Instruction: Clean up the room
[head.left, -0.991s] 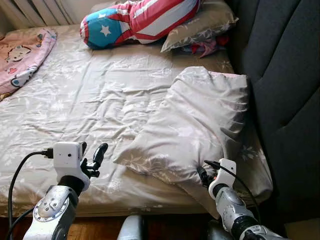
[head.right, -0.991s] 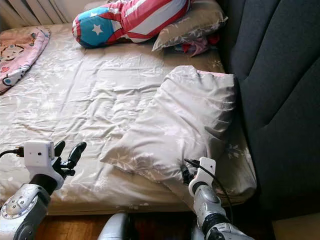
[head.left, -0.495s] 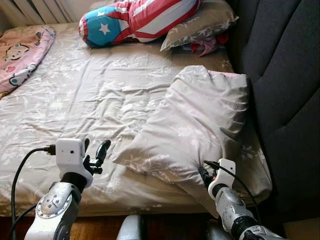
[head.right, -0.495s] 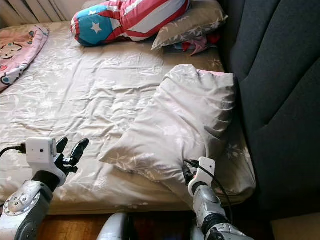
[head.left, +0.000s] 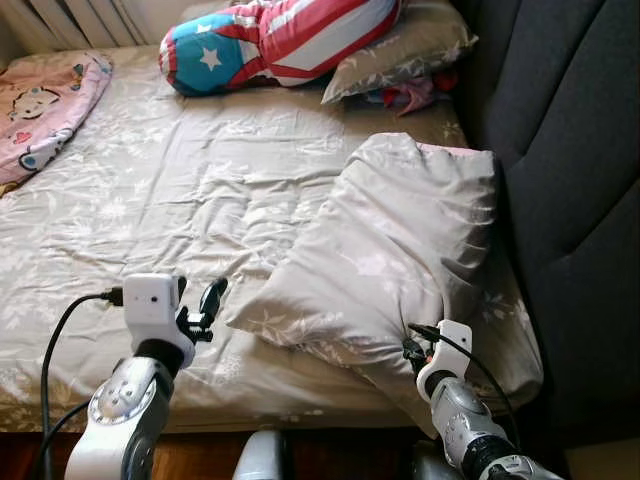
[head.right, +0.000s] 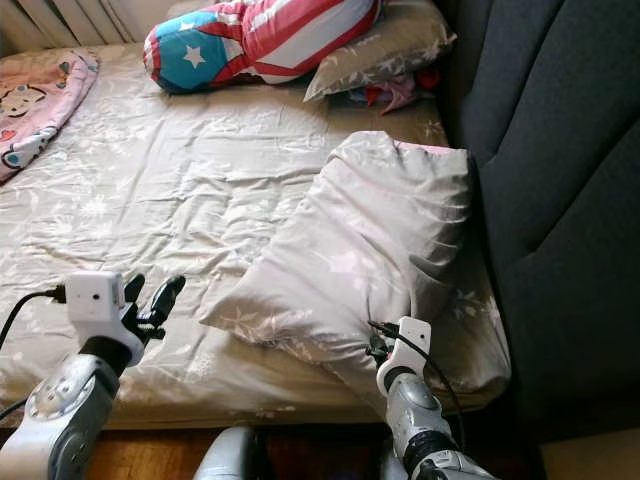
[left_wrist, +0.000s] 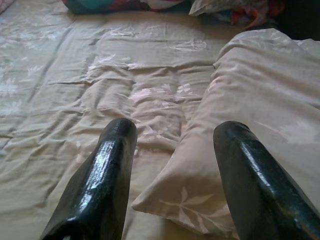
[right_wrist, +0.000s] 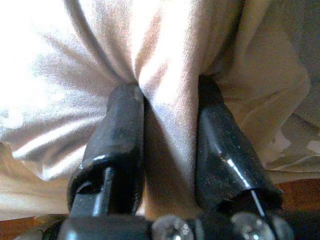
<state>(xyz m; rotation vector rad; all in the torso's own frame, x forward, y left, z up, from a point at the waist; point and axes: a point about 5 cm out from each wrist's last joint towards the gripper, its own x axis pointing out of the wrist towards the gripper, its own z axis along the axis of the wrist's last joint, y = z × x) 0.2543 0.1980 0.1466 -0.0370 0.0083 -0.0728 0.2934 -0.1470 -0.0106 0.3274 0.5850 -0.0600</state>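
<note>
**Right gripper pinching the big pillow, left gripper free beside its corner**

Far off to the left of your left gripper you have a pink blanket (head.left: 45, 105) at the bed's far left edge. The wrinkled floral sheet (head.left: 170, 190) runs ahead of both jaws.

Your left gripper (head.left: 197, 306) hovers over the near part of the bed, fingers (left_wrist: 102, 185) spread apart with nothing between them. Just ahead of those jaws, slightly toward the right one, is the near-left corner of the big pillow (head.left: 400, 250); no contact visible.

Well beyond the left jaws, at the far end of the bed, sits a star-and-stripes cushion (head.left: 275, 40) leaning on a small grey pillow (head.left: 410, 45), with a bit of red cloth (head.left: 410, 95) tucked beside it.

Your right gripper (head.left: 412, 350) is at the big pillow's near edge, jaws clenched on a fold of its cover; the wrist view shows fabric bunched tight between both fingers (right_wrist: 120, 145). The pillow stretches away from those jaws, its far right side against the dark headboard (head.left: 570, 180).
</note>
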